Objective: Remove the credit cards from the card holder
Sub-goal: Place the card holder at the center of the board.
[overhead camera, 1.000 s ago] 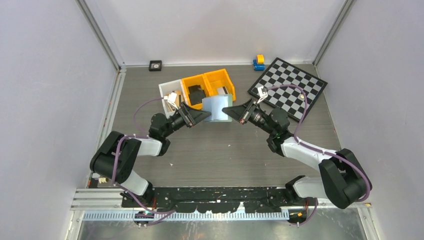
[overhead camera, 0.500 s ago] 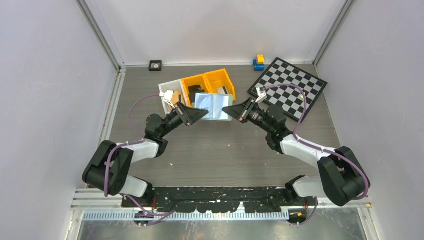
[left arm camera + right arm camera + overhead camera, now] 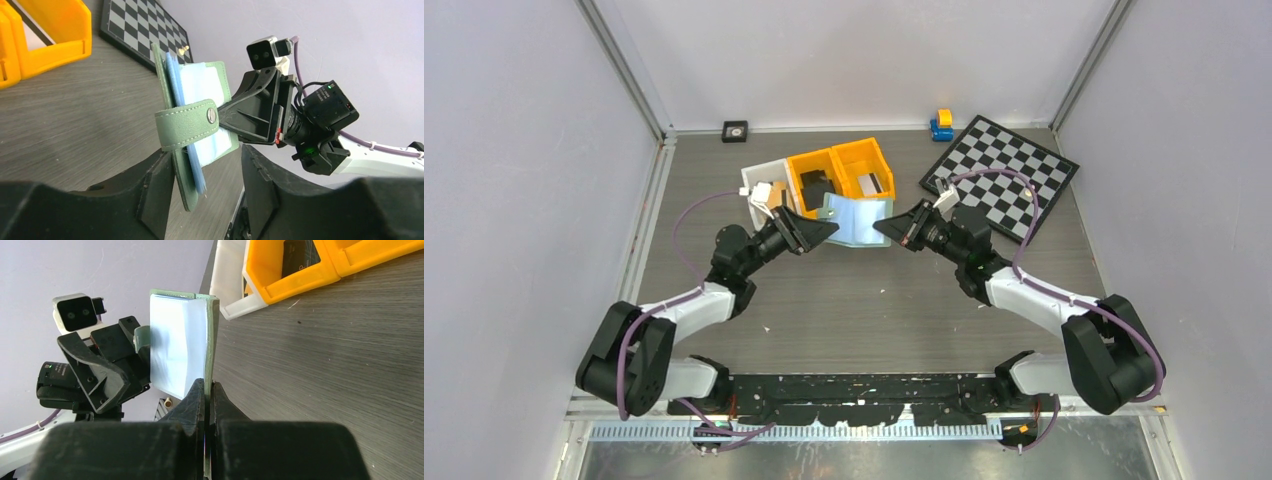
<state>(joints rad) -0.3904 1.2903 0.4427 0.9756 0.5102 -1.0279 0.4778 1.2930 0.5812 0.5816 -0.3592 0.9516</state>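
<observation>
Sage-green folding card holder [image 3: 192,125]: one edge sits between my left jaws, which stand apart.
Right jaws: clamped on its opposite cover.

Between left claw [image 3: 832,229] and right claw [image 3: 881,226], above the surface [image 3: 854,300]: card holder [image 3: 857,220]. Just behind left claw, on the surface: bins [image 3: 860,145]. Behind and right of right claw: checkerboard [image 3: 1004,172], flat on surface.
</observation>
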